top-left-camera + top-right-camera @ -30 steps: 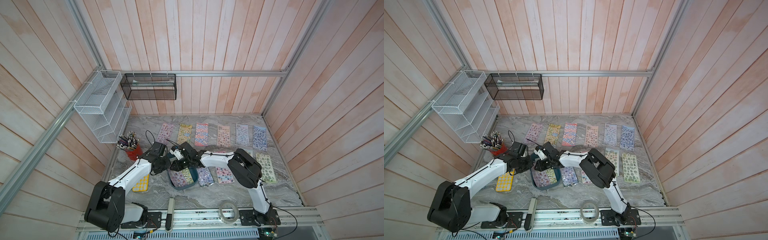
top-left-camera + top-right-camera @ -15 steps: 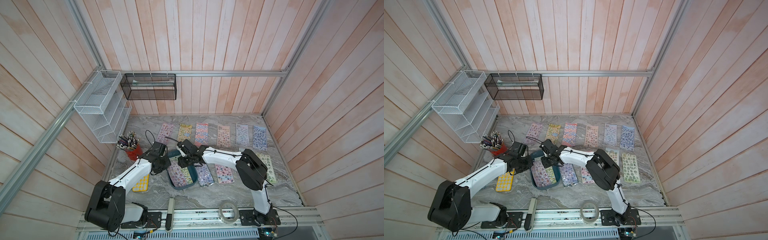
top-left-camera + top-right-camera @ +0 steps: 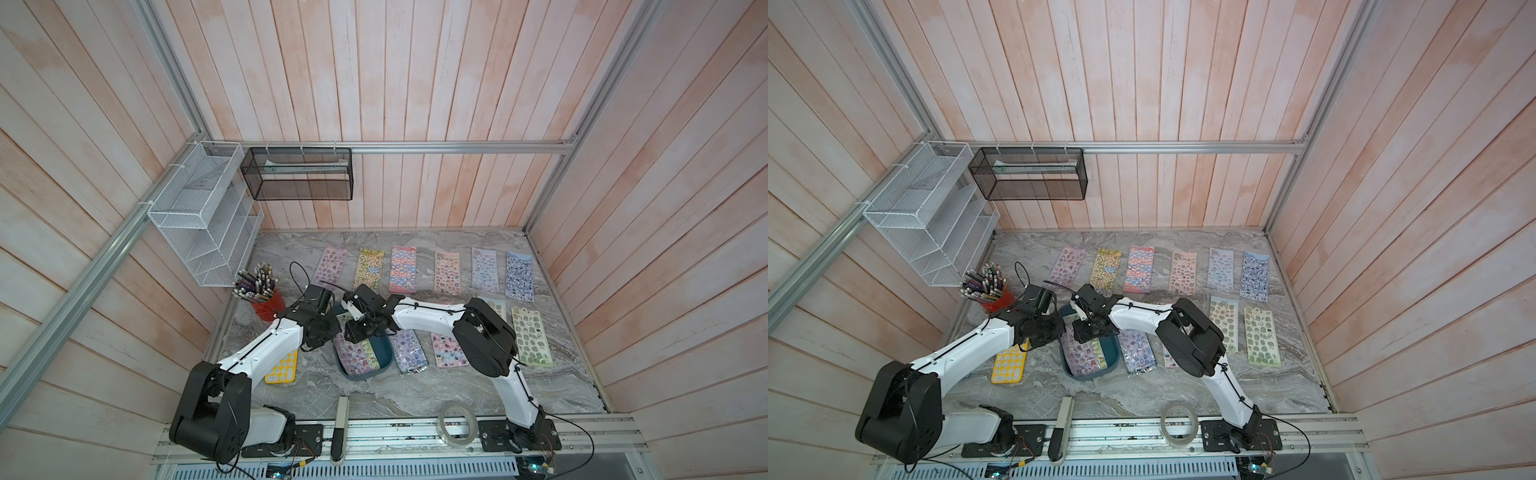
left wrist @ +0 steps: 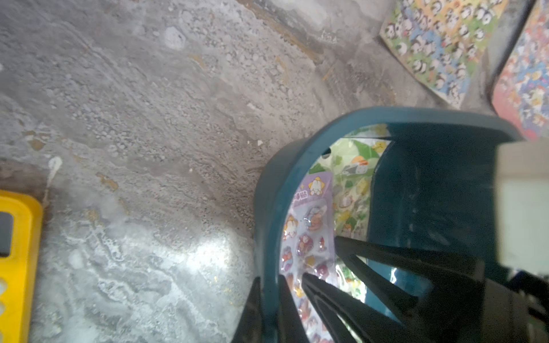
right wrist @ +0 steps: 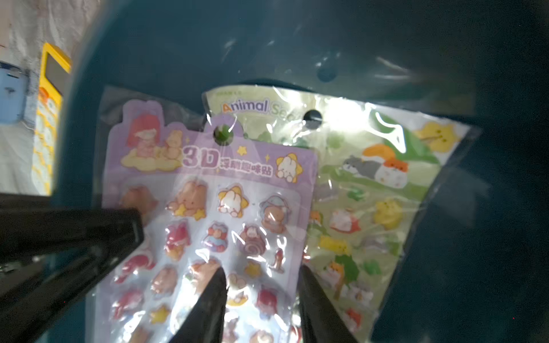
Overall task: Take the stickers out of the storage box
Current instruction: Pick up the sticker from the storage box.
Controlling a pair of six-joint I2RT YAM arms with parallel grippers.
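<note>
The teal storage box lies on the marble table between both arms. Inside it are a purple sticker sheet overlapping a green sticker sheet, both in clear sleeves. My right gripper is open inside the box, its fingertips down over the purple sheet near its edge. My left gripper is shut on the box's side wall, one finger inside and one outside. Several more stickers lie flat on the table behind and right of the box.
A yellow calculator lies left of the box, under my left arm. A red pencil cup stands at the back left. On the wall hang a white wire rack and a black mesh basket. A tape roll lies on the front rail.
My right gripper has dipped lower into the far end of the box, over the sheets. My left arm has stayed at the box's wall.
</note>
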